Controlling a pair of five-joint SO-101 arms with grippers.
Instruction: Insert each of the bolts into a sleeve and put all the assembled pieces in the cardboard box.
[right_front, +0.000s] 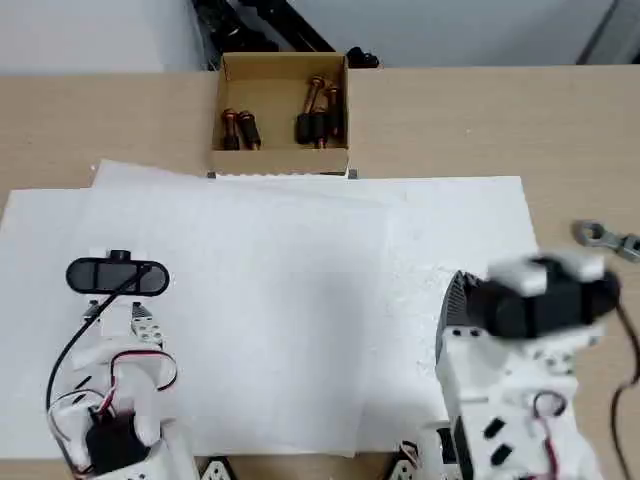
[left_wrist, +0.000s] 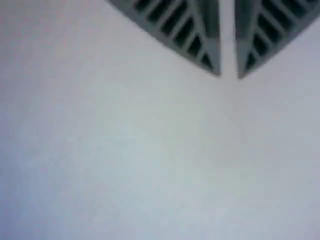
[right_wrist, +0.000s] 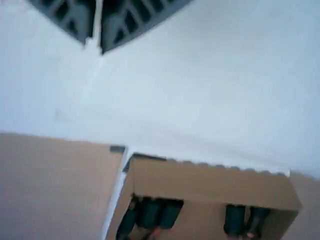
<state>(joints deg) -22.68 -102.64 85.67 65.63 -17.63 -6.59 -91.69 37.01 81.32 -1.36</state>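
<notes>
Left jaws, right jaws clenched above white paper (right_front: 270, 300); cardboard box (right_front: 283, 160) holds sleeved bolts (right_front: 245, 130) at both ends.

One cardboard box (right_front: 282, 160), five sleeved bolts (right_front: 240, 130), two robot arms (right_front: 510, 390), one metal tool (right_front: 605, 238)

Robotics lab bench: a light wooden table (right_front: 480, 120) covered with white paper sheets (right_front: 300, 320), one small robot arm (right_front: 115, 410) with exposed red, black and white wiring and a second arm (right_front: 515, 380) mounted at the near edge, and a wrench (right_front: 605, 238) lying at one side.
</notes>
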